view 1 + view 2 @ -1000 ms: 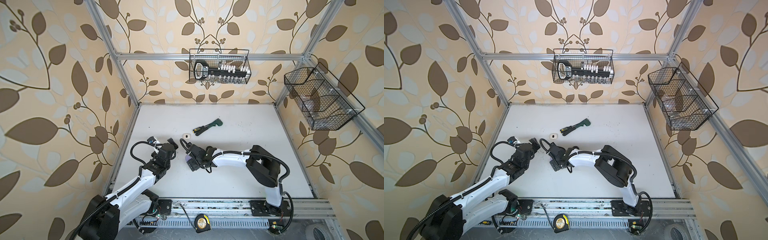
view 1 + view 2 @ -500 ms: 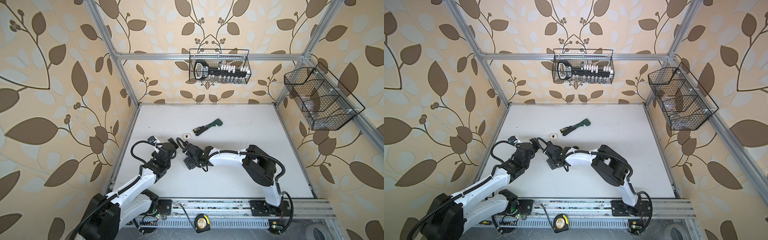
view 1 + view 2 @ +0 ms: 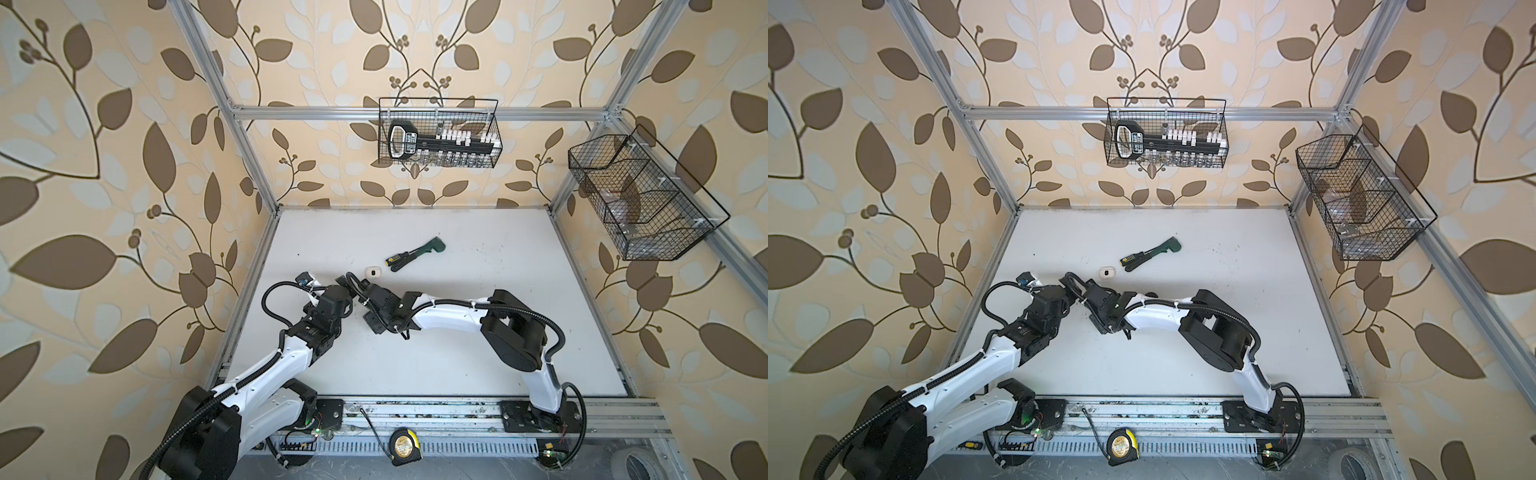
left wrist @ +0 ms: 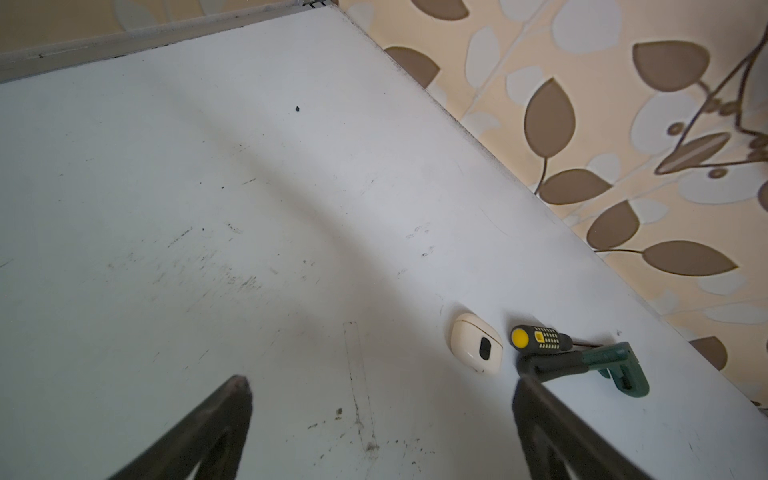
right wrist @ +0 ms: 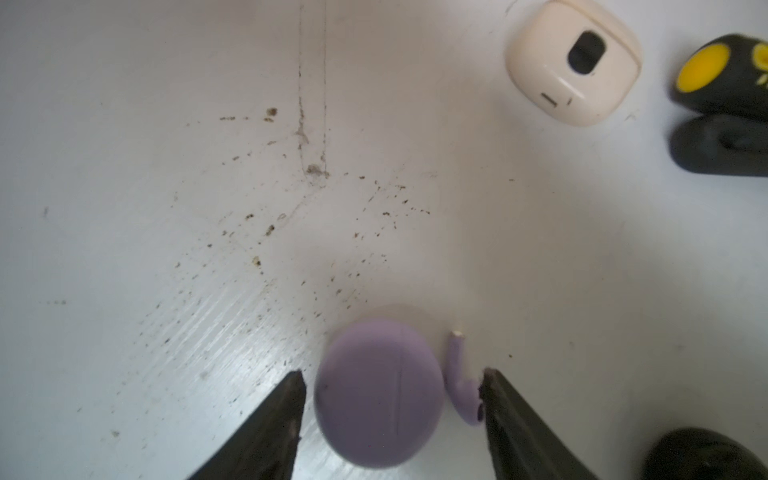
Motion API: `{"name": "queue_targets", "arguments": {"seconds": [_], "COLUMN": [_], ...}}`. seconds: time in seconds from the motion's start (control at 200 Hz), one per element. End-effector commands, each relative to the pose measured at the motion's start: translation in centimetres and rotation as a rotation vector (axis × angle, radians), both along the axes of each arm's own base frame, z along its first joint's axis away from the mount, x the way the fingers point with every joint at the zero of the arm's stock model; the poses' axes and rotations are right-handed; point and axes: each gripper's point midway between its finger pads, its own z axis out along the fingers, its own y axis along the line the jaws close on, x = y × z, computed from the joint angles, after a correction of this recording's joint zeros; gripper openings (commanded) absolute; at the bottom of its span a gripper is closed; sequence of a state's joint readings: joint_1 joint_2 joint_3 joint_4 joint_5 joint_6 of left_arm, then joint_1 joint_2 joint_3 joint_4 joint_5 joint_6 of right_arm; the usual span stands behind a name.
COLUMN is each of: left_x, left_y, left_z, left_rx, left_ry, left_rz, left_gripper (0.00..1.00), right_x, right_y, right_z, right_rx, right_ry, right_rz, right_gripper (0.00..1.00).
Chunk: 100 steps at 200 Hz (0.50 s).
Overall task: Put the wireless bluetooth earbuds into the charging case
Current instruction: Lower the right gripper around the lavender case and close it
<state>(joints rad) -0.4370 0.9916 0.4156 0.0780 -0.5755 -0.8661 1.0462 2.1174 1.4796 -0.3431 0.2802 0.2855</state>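
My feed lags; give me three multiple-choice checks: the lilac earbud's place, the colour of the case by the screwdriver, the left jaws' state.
1. Relative to the round lilac plastic case, the small lilac stemmed earbud lies: A inside; B beside; C on top.
2. The rounded case by the black-and-yellow-handled screwdriver is: A red; B green; C cream.
3. The left jaws are: A open, empty; B gripping an earbud; C gripping a case.
B, it lies alongside; C, cream shell; A, bare table between them.

The left claw [image 4: 380,378] gapes wide, near the right claw [image 5: 392,373], which is parted less widely.
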Motion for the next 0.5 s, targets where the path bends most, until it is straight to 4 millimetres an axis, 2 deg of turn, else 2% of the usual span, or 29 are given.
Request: {"name": "queue_targets", "arguments": {"seconds": [0.0, 0.18, 0.28, 0.495], "left_x": [0.81, 0.65, 0.67, 0.66], "left_y": [-0.06, 0.16, 0.12, 0.07], "left_z": [1.85, 1.98, 1.97, 2.01], "left_rx": [-0.009, -0.004, -0.006, -0.01], "left_ry": [-0.042, -0.046, -0.046, -0.048], "left_rz": [0.008, 0.016, 0.013, 0.012], "left_gripper": [0.99, 0.99, 0.99, 0.99], "right_x": [-0.43, -0.57, -0.76, -0.86], "right_y": [0.54, 0.57, 0.71, 0.73], "right_z": [-1.28, -1.54, -1.55, -1.61], "right_rx": [-0.027, -0.033, -0.029, -0.03], "right_ry": [0.04, 0.047, 0.05, 0.051], "right_rz": [0.029, 0.029, 0.031, 0.027], "right_gripper": [0.67, 0.66, 0.58, 0.5]}}
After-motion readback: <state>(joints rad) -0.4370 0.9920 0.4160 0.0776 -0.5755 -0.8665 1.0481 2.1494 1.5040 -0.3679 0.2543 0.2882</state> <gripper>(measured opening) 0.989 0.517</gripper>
